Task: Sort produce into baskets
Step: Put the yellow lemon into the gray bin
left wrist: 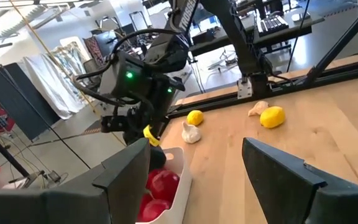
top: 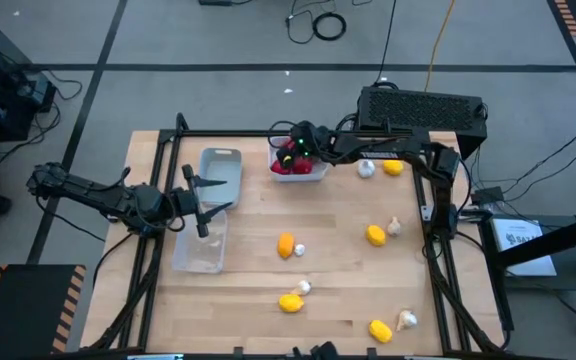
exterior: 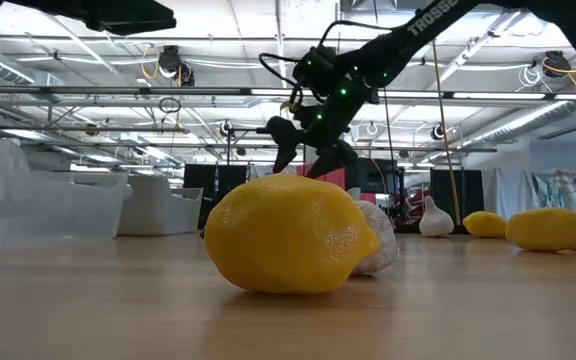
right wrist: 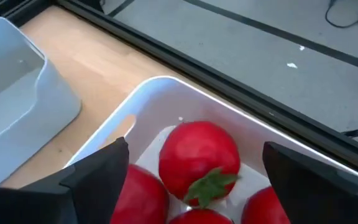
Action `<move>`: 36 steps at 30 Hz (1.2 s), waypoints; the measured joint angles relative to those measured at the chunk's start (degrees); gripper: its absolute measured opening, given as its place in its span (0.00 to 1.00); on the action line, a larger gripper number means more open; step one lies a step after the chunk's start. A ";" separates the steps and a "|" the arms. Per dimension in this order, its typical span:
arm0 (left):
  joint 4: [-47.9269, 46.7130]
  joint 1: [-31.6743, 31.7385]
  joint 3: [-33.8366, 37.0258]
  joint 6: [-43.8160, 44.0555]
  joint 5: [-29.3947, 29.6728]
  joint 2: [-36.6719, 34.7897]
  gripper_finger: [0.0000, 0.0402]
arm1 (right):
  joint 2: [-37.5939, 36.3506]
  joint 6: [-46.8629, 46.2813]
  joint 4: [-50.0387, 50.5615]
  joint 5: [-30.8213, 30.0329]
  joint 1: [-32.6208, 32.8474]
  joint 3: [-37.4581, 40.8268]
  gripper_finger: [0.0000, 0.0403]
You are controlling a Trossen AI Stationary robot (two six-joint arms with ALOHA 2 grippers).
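Observation:
The white basket stands at the table's far edge with red round fruits lying in it. My right gripper hangs open just over them, one finger to each side of a green-topped fruit without touching it; it also shows in the low view. At the table's left stand the grey basket and the clear basket. My left gripper waits open between them, with nothing between its fingers. Yellow lemon-like fruits, an orange one and garlic bulbs lie loose on the table.
A black box with a grille sits beyond the far right corner. Black frame rails run along the table's sides. A lemon with a garlic bulb behind it lies close to the near edge.

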State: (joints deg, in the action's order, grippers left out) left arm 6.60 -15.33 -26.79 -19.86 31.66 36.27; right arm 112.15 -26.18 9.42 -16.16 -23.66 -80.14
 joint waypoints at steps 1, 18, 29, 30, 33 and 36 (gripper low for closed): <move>0.12 0.00 0.00 0.00 0.00 0.00 0.66 | -0.08 -0.13 -0.08 0.02 -0.02 0.00 0.89; 0.39 0.00 0.00 -0.07 -1.30 0.00 0.66 | -2.23 -6.62 27.41 21.22 7.34 -10.56 0.89; 0.38 -0.04 0.00 3.38 -5.41 0.16 0.66 | -2.22 -13.02 42.36 9.24 27.84 -12.81 0.89; 0.43 -0.04 0.00 4.36 -7.22 0.42 0.66 | -2.22 -14.12 44.01 6.35 29.79 -12.81 0.89; 1.04 -0.07 0.00 7.35 -12.06 2.02 0.66 | -2.22 -18.07 48.97 -2.97 35.60 -12.81 0.89; 2.50 -0.07 0.00 10.92 -13.05 5.23 0.66 | -2.22 -22.45 54.18 -8.97 40.43 -12.81 0.89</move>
State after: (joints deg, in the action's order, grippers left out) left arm 9.11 -15.40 -26.79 -8.94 18.61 41.50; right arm 109.93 -48.63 63.60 -25.14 16.77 -92.95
